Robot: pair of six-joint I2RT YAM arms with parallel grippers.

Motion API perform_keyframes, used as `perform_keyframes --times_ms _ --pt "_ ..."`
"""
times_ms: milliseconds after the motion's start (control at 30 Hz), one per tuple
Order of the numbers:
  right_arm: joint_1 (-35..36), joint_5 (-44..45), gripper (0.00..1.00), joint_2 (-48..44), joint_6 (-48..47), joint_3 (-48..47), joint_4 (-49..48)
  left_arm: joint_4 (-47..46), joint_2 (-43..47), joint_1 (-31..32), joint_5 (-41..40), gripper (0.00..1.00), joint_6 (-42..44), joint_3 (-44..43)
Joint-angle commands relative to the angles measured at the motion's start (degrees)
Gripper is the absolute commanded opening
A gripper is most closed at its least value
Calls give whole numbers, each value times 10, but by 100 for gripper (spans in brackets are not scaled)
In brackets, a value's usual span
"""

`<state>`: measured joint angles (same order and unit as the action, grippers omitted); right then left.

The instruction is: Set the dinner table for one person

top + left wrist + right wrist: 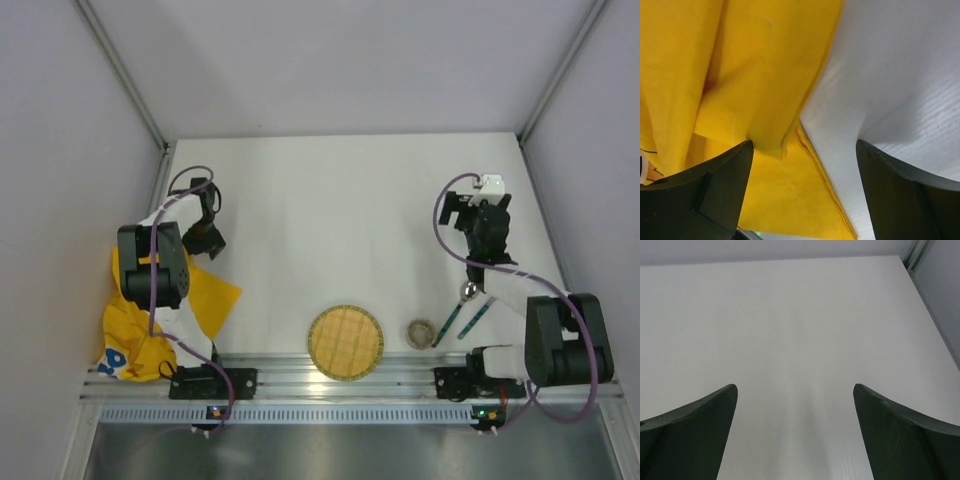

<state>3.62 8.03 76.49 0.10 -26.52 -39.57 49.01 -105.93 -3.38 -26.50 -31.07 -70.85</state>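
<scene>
Surface finish: cloth, metal, woven fibre, plastic.
The dinner table (330,210) is matt white and smooth, with a faint fine grain at close range. The yellow mat (740,75) is soft cloth, creased, with a stitched hem. The near rail (340,378) is ribbed bare metal with a dull sheen. The round mat (346,342) looks like woven straw. The fingers (905,435) of the right gripper (794,387) and those of the left gripper (805,142) look like dark matt plastic.
</scene>
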Motion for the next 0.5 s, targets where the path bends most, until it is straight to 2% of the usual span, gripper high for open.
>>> perform_keyframes --times_ms 0,100,200,233,333,367,433,467 --pt "21 -17 100 -68 59 -70 142 -46 -16 -24 -14 88 12 -17" --pt "55 -17 100 -98 79 -44 123 -66 -29 -41 -26 85 17 -24" --pt "95 -16 100 -111 57 -48 148 -71 -48 -64 -21 77 20 -33" --pt "102 -14 100 -114 52 -50 171 -74 -53 -67 -19 65 22 -32" --pt "112 -7 100 -130 34 -47 196 -89 -61 -70 -22 41 29 -24" --pt "111 -6 100 -136 32 -44 201 -92 -62 -71 -23 30 29 -21" --pt "111 -1 100 -152 18 -42 217 -102 -66 -71 -18 18 33 -16" --pt "111 1 100 -162 13 -42 223 -105 -67 -71 8 0 41 -17"
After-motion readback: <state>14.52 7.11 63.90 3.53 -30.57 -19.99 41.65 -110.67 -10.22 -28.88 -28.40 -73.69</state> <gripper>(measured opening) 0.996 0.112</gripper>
